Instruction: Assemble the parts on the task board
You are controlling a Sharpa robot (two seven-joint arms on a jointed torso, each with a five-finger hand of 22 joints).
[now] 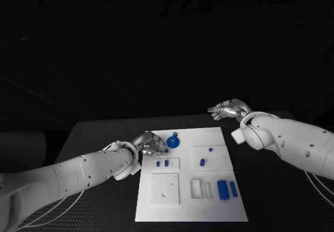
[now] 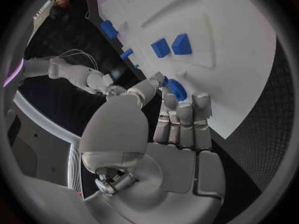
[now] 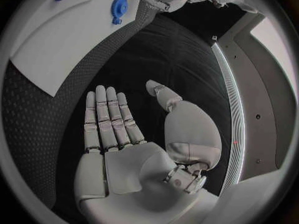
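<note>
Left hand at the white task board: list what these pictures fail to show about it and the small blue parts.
- Left hand, head view: its fingers cover the white task board beneath, so contact there is hidden.
- Left wrist view: a small blue part sits at the fingertips; whether it is pinched or merely touched cannot be told.
- Blue gear-shaped part: teeth and seating too small.
- Right hand: open, above black table.

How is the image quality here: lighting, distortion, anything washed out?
Head view: dark room and black table, the white rectangular task board bright and somewhat washed out. Left wrist view: strong fisheye bends the board's edges; the left robot hand is evenly lit. Right wrist view: same curvature; the right robot hand is sharp.
</note>
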